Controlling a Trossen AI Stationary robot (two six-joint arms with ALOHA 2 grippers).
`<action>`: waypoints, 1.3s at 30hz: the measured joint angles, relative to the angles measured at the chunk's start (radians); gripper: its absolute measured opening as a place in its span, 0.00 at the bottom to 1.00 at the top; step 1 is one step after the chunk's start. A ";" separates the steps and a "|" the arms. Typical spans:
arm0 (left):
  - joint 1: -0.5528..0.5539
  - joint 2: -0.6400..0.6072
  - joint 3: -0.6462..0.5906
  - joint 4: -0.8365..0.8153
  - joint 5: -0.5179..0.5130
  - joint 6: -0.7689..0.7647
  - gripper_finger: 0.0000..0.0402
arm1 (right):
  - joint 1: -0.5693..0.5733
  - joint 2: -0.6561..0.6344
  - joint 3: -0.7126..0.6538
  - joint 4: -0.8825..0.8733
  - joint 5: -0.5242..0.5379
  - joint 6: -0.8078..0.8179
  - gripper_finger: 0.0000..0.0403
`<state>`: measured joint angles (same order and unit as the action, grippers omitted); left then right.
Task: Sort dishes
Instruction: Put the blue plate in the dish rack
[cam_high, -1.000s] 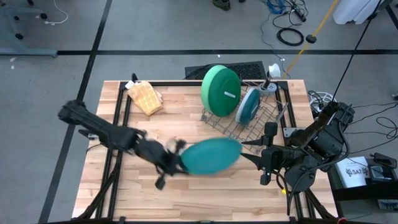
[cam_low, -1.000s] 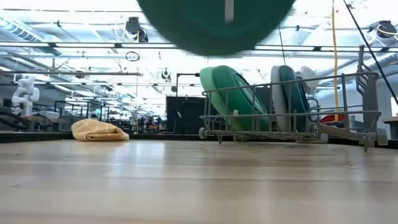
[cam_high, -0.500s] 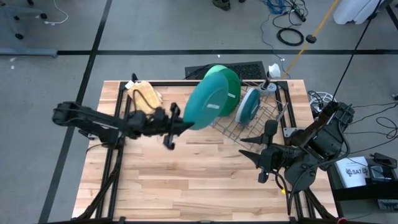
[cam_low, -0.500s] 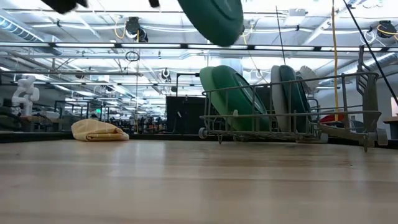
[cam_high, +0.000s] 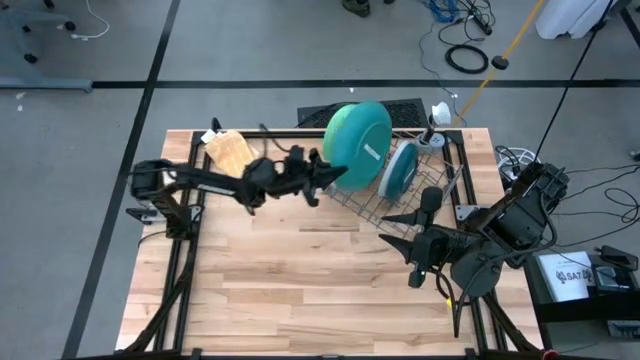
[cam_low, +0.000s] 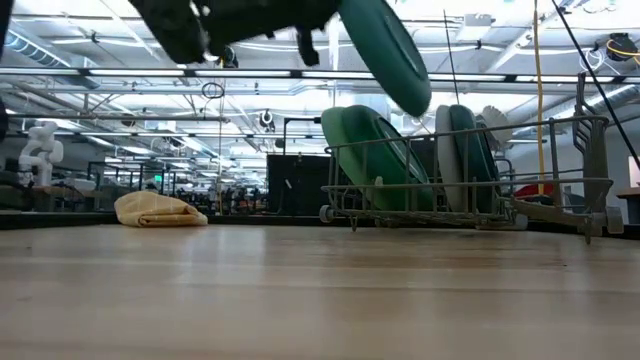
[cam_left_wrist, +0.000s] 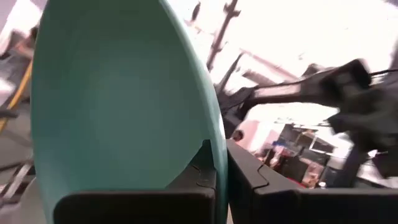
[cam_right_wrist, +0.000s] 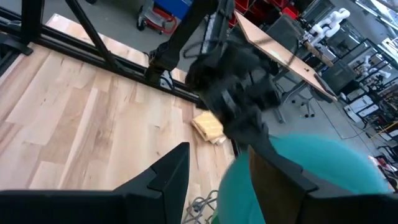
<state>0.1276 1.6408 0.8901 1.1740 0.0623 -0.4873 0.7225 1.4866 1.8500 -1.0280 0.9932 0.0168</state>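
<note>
Two grippers: my left one (cam_high: 322, 176) pinches the teal plate (cam_high: 358, 143) above the rack (cam_high: 400, 200); my right (cam_high: 405, 232) is open.

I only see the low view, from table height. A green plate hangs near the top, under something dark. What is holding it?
Observer: The left gripper, with its fingers shut on the rim of the teal-green plate.
Operator: Is there a second arm? I see none.
Observer: Yes. Seen from above, the right gripper waits open at the near side of the wire rack, holding nothing.
</note>
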 joint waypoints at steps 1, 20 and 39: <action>0.006 0.021 0.015 -0.009 0.003 -0.009 0.04 | -0.002 0.000 0.000 0.000 -0.001 -0.001 0.39; 0.082 0.267 0.123 0.007 0.014 -0.139 0.04 | -0.002 0.000 0.000 -0.001 -0.005 -0.006 0.39; 0.082 0.345 0.228 -0.079 0.027 -0.099 0.03 | -0.002 0.000 0.000 -0.004 -0.004 -0.002 0.39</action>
<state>0.2093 1.9857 1.1183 1.0950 0.0894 -0.5867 0.7208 1.4868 1.8500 -1.0323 0.9890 0.0143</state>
